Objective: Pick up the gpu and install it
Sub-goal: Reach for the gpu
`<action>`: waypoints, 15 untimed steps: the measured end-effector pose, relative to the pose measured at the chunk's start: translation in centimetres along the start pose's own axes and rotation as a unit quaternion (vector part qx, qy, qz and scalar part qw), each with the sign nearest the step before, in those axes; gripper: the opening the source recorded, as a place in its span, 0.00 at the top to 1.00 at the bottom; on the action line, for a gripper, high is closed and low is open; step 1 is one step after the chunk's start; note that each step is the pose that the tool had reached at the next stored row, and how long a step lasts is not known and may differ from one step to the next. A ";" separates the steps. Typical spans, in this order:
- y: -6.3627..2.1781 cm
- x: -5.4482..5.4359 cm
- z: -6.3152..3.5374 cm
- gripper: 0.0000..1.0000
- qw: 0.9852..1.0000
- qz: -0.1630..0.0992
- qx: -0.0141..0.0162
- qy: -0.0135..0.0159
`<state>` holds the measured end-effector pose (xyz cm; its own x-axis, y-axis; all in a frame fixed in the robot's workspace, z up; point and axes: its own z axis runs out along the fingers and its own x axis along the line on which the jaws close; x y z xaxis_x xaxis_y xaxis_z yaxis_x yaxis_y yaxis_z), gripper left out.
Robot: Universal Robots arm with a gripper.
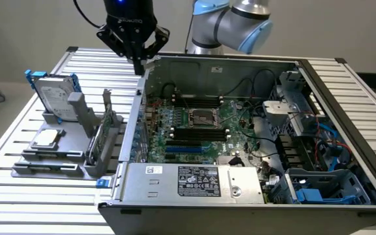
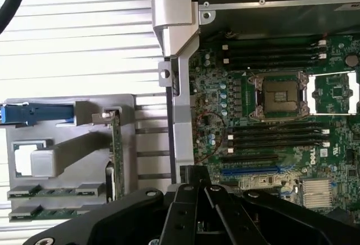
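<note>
The slatted surface (image 1: pixel 18 196) holds a big open case (image 1: pixel 240 218) with its green board (image 1: pixel 201 132) facing up. Just beside the case, on the exterior view's left, sits a grey rack (image 1: pixel 51 156). A silver drive (image 1: pixel 54 95) with blue rails stands at the rack's far end.

The gpu (image 1: pixel 103 137) stands on its edge in the rack, in the slot nearest the case wall. From the wrist view the gpu (image 2: pixel 117 143) looks like a thin green strip.

The claw (image 1: pixel 139 63) hangs above the far corner of the case wall, well apart from the gpu. Its tips are pressed together and it holds nothing, and the wrist view shows the claw (image 2: pixel 198 191) pinched to a point too.

The step in hand looks like the reach for the card, and it has hardly begun. To do it well, I think the claw must open before it gets low. The card is thin, so the tips should sit one on each flat face, square to the top edge. The case wall is very close, so there is little room on that side. A straight pull up should work best, because a tilt could jam the card in its slot.
</note>
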<state>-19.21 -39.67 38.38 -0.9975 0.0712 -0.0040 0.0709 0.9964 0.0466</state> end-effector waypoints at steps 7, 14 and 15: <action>-0.21 3.2 0.63 0.89 1.000 0.000 0.001 0.001; -0.45 6.3 1.23 0.89 1.000 0.000 0.002 0.002; -0.48 6.8 1.31 0.89 1.000 0.000 0.002 0.002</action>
<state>-26.01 -39.60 37.03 -0.9975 0.0712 0.0003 0.0711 0.9966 0.0417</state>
